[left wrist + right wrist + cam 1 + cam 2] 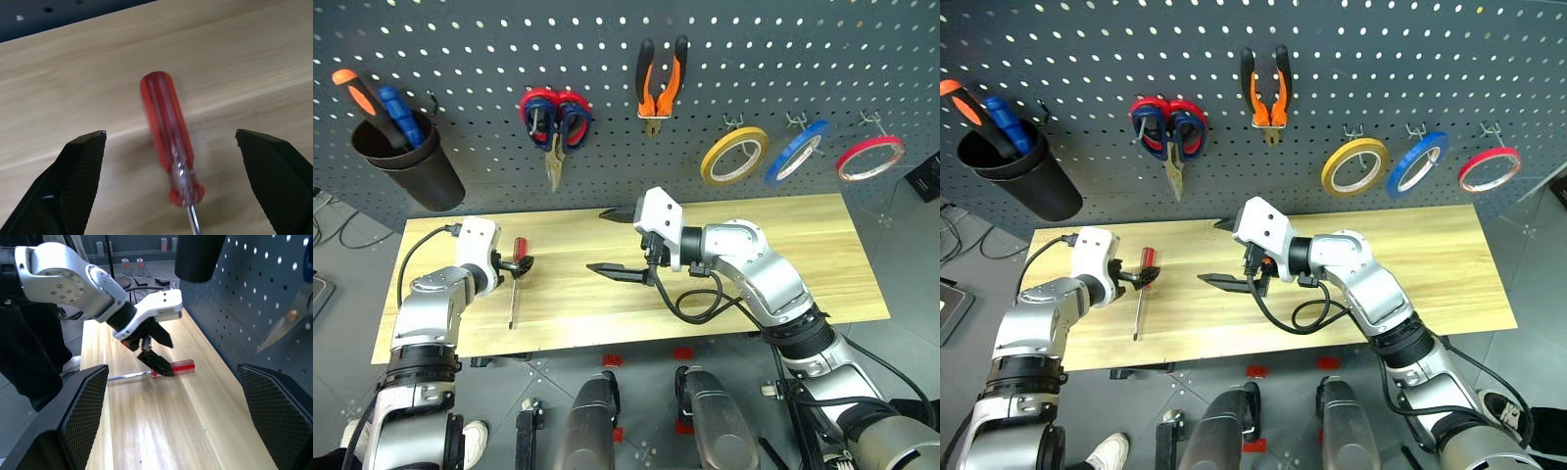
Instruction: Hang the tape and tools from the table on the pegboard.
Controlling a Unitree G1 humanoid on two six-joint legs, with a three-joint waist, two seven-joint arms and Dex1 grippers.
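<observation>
Left wrist view: red-handled screwdriver (168, 152) on the table, last item still to hang.

It lies flat on the light wood table (783, 255), handle toward the pegboard (607, 39) and shaft pointing to the near edge, framed between the wide-open fingers of the left gripper (516, 264), which sits just at the handle and grips nothing. The right gripper (619, 243) hovers over the table's middle, also fully spread and empty, aimed across at the screwdriver. On the pegboard the orange-and-black pliers (660, 83) hang from a hook, the red-and-dark-blue-handled scissors (574, 119) hang beside them, and the red tape ring (869, 158) hangs at the far right, past the yellow tape ring (733, 155) and blue tape ring (797, 152). Judging by this, tape, pliers and scissors are done; only the screwdriver remains, probably bound for the black cup (411, 162).
</observation>
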